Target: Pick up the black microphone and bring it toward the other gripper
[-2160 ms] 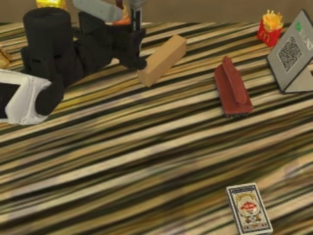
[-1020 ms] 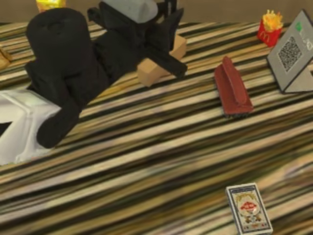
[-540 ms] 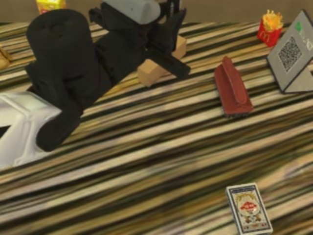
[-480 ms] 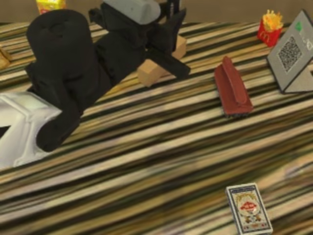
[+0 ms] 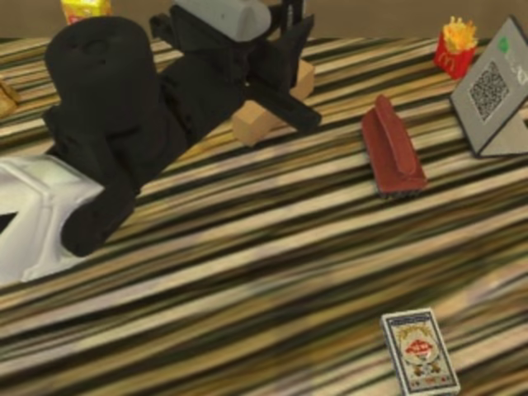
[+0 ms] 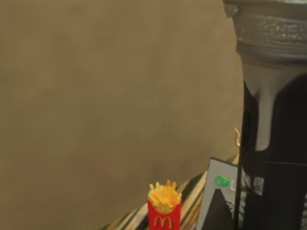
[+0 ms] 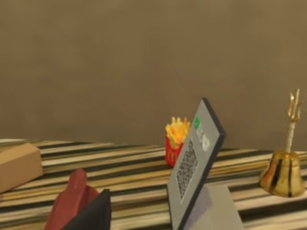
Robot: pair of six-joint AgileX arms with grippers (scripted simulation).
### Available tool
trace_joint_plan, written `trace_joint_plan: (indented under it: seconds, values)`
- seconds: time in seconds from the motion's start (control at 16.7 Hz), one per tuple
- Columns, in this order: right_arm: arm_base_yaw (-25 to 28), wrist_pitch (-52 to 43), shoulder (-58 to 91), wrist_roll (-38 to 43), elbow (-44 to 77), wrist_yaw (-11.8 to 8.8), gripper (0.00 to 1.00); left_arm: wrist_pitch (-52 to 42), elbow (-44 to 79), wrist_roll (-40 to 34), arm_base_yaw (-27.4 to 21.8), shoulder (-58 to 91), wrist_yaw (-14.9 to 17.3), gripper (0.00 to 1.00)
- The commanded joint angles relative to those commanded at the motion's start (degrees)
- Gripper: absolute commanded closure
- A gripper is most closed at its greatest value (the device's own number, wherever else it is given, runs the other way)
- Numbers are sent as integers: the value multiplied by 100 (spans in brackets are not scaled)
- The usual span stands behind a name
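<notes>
Gripping black microphone [image 6: 268, 120], left gripper [image 5: 276, 62] clamped on handle at table's far edge, above tan block [image 5: 252, 122]; silver mesh head [image 6: 266, 28] shows in left wrist view. Right gripper out of top view; finger opening unclear.

The bulky black left arm [image 5: 124, 115] with grey-white casing reaches across the striped bench [image 5: 264, 272] over the tan rectangular block [image 5: 252, 120] (partly covered by it). A dark red brush [image 5: 393, 148] lies right of the block, with a red fries carton [image 5: 455, 45] and a grey QR-code stand [image 5: 492, 87] beyond, and a boxed card deck [image 5: 419, 351] near the front.
</notes>
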Motion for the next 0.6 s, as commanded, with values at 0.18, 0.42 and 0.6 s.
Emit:
trace_joint_plan:
  seconds: [0.18, 0.42, 0.6]
  values:
    - [726, 456, 1100, -14, 694, 123, 0, 0, 0, 0, 0, 0, 0, 100]
    - [1861, 1206, 3019, -31, 1815, 316, 0, 0, 0, 0, 0, 0, 0, 100]
    - [2669, 1747, 4387, -55, 2619, 452, 0, 0, 0, 0, 0, 0, 0, 100]
